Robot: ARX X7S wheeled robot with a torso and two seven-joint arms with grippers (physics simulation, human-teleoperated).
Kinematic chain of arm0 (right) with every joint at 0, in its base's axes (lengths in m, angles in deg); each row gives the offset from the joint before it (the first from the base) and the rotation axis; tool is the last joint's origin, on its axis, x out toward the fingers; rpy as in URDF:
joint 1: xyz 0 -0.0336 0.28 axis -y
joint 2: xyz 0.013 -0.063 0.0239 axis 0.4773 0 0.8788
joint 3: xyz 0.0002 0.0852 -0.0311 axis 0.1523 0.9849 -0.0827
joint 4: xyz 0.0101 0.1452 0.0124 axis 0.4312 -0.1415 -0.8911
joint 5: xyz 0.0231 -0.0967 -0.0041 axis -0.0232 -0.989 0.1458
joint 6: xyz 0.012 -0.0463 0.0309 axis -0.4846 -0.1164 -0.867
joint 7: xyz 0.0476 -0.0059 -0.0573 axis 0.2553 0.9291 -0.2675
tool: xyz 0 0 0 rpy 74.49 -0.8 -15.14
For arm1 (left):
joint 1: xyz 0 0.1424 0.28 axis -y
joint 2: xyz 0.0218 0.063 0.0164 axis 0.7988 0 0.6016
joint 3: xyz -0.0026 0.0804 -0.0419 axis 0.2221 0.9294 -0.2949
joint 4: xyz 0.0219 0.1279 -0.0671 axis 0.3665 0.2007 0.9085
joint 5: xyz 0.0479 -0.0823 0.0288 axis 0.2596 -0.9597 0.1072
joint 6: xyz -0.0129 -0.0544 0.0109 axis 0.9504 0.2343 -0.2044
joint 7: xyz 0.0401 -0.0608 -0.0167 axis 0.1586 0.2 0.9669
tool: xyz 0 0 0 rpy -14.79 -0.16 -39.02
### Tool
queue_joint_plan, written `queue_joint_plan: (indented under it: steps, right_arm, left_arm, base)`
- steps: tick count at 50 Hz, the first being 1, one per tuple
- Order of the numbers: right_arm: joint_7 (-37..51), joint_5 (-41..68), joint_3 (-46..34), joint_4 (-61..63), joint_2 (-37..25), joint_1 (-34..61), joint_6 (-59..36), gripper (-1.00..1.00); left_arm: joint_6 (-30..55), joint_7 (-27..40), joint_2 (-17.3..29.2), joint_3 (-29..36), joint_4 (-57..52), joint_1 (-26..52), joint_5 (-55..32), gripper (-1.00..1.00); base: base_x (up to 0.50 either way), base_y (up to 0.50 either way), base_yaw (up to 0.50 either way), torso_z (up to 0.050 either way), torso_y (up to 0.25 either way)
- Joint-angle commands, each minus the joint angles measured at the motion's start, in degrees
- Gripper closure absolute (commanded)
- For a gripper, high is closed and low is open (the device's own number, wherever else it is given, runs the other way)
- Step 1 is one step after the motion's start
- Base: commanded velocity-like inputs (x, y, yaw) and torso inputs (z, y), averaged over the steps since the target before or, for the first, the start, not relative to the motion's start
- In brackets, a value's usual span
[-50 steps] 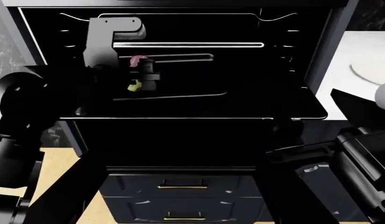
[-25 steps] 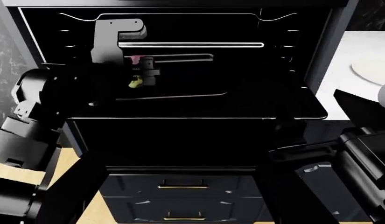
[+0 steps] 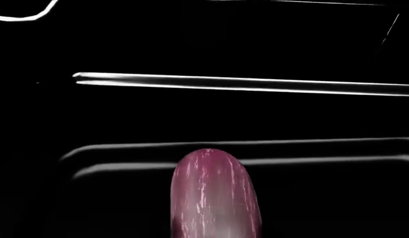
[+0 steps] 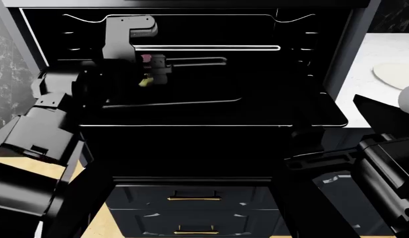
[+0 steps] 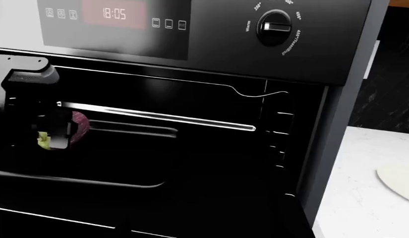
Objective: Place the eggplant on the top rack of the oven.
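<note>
Head view: an open black oven (image 4: 191, 74) fills the upper frame. The left gripper (image 4: 151, 70) reaches into the cavity at upper left, its fingers pinching the eggplant (image 4: 146, 58), purple tip toward the back, just below the top rack (image 4: 211, 47). The right gripper (image 4: 389, 173) sits at lower right, outside the oven; its fingers' state cannot be told.

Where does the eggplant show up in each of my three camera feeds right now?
Head view: the eggplant is a small pink spot at upper left, held in the left tool inside the oven.
Left wrist view: the eggplant fills the bottom centre, rounded end towards the cavity.
Right wrist view: the eggplant sits at the left edge, partly hidden.
Shared landmark: the bright top rack front bar.
</note>
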Motion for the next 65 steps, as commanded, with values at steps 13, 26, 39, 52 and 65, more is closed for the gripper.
queue_joint_plan:
  steps: [13, 26, 39, 52, 65]
  right_arm:
    - [0.3, 0.4, 0.4, 0.6, -0.1, 0.1, 0.1, -1.0]
    - [1.0, 1.3, 0.1, 0.6, 0.7, 1.6, -0.5, -1.0]
    - [3.6, 3.6, -1.1, 0.8, 1.9, 4.8, -1.9, -1.0]
    - [-0.1, 1.7, 0.0, 1.5, 0.3, 1.6, -1.7, -1.0]
    - [2.5, 6.4, -0.3, 3.3, 0.1, 4.7, -1.8, -1.0]
  left_arm:
    - [2.2, 2.3, 1.3, 0.0, -2.1, -0.4, -1.1, -1.0]
    - [10.6, 12.5, 8.3, -5.9, -24.7, -5.0, -10.8, -1.0]
    - [16.6, 20.3, 14.3, -10.6, -40.6, -10.0, -20.3, -1.0]
    - [18.0, 19.0, 19.9, -11.6, -50.6, -14.5, -23.4, -1.0]
    - [18.3, 16.3, 25.4, -14.7, -59.3, -17.3, -28.1, -1.0]
  base:
    - [0.0, 0.0, 0.0, 0.0, 0.0]
    - [0.0, 0.0, 0.0, 0.0, 0.0]
    - [0.0, 0.0, 0.0, 0.0, 0.0]
    - [0.0, 0.0, 0.0, 0.0, 0.0]
    - [0.0, 0.0, 0.0, 0.0, 0.0]
